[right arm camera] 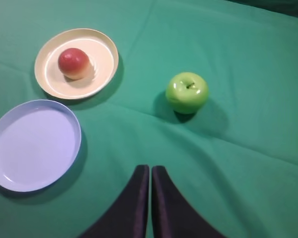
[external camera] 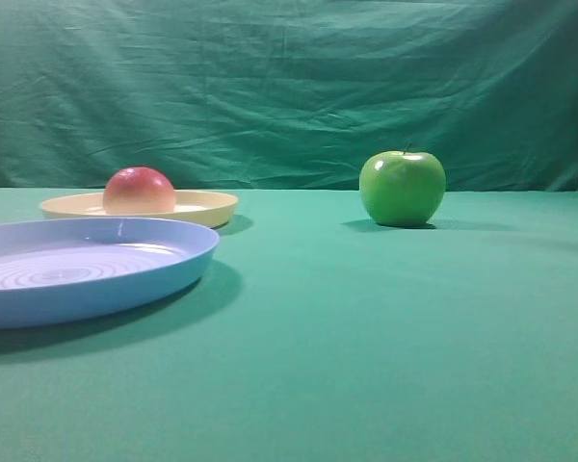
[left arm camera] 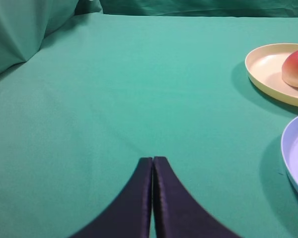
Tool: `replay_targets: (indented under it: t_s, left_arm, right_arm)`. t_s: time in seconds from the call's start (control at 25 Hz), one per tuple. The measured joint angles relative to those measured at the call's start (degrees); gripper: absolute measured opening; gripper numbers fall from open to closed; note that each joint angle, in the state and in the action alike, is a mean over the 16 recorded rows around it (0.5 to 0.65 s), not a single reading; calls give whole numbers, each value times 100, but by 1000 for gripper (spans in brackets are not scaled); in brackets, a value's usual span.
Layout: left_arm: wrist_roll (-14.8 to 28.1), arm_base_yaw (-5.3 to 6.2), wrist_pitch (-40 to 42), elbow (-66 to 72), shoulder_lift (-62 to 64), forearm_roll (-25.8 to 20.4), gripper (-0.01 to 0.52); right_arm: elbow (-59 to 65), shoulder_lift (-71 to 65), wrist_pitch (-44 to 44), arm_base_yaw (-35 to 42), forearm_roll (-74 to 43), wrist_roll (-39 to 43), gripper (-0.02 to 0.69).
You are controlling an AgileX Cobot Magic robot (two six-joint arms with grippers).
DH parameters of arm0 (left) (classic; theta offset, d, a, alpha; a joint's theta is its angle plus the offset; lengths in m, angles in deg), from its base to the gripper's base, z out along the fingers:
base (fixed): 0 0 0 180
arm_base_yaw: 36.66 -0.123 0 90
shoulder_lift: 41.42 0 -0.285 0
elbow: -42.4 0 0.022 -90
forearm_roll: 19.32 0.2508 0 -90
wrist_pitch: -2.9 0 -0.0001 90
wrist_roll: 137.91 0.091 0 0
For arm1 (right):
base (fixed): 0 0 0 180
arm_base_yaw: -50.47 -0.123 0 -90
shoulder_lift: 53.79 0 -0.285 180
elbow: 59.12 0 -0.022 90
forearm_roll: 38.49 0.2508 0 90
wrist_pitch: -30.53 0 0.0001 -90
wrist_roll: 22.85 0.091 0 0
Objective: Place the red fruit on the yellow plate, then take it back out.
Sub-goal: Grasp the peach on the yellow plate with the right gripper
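Note:
The red fruit point(external camera: 139, 191) point(right arm camera: 73, 63) point(left arm camera: 297, 68) rests inside the yellow plate point(external camera: 207, 206) point(right arm camera: 102, 69) point(left arm camera: 263, 64), a little left of its centre in the right wrist view. My right gripper point(right arm camera: 150, 167) hovers well above the cloth, shut with nothing between its dark fingers, far nearer the camera than the plate. Low over bare cloth, my left gripper point(left arm camera: 153, 158) is also shut and empty, with the plate off to its far right. Neither gripper shows in the exterior high view.
A larger light blue plate point(external camera: 164, 274) point(right arm camera: 20, 168) point(left arm camera: 294, 163) lies nearer than the yellow one. A glossy green apple point(external camera: 402, 188) point(right arm camera: 186, 92) stands alone to the right. Green cloth covers the table and hangs as a backdrop behind.

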Motion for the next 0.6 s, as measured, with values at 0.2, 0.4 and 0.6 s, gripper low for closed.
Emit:
replay_targets:
  t_s: [0.2, 0.4, 0.6]
  left_arm:
    - [0, 0, 0, 0, 0, 0, 0]
    - [-3, 0, 0, 0, 0, 0, 0]
    - [-6, 0, 0, 0, 0, 0, 0]
  right_arm:
    - [1395, 1028, 1130, 741, 89, 41, 0]
    - [2786, 1982, 2273, 1555, 209, 46, 0]
    - [4138, 2830, 3274, 2182, 271, 47, 0]
